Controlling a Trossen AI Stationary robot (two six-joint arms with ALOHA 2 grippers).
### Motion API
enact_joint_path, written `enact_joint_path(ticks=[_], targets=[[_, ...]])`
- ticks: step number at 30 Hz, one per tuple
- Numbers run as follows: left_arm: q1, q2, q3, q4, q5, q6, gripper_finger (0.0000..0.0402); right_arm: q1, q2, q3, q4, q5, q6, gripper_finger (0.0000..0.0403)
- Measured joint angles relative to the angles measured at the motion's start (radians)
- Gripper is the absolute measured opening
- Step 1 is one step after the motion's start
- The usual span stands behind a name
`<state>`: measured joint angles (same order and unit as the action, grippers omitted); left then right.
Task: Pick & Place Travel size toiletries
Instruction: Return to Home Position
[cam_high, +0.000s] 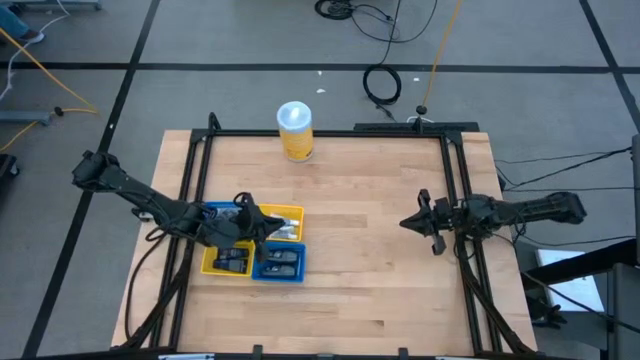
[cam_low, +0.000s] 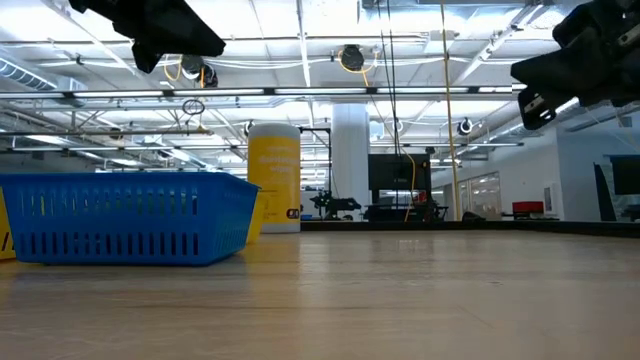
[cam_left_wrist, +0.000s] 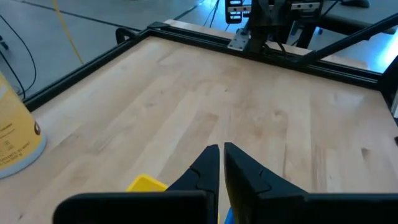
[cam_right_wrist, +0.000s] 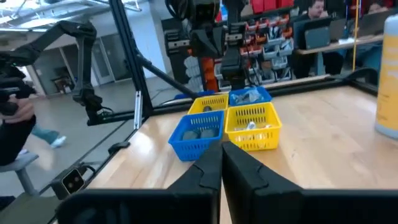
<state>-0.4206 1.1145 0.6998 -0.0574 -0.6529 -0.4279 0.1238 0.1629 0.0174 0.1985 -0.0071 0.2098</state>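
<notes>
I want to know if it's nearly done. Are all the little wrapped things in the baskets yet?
Looks nearly finished. Done: the toiletries lie in the yellow and blue trays; none shows loose on the table. In hand: nothing, the left pincer above the trays and the right pincer by the table's right edge are shut and empty. Left: probably just parking the arms.

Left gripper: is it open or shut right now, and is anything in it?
Shut and empty: in the left wrist view the left gripper has its fingers nearly touching, with nothing between them.
</notes>
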Motion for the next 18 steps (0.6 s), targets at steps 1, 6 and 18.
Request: enact_joint_path(ticks=[1,6,18], targets=[[0.000,0.000,0.000,0.000,0.000,0.000,0.0016,0.000,-0.032,0.000,-0.034,0.002,-0.007,0.0001],[0.000,0.000,0.000,0.000,0.000,-0.003,0.0002,0.000,-0.163,0.000,-0.172,-0.003,-0.002,0.0001],[0.000,0.000,0.000,-0.007,0.001,-0.008,0.0023,0.002,-0.112,-0.002,-0.168,-0.069,-0.096,0.0003]])
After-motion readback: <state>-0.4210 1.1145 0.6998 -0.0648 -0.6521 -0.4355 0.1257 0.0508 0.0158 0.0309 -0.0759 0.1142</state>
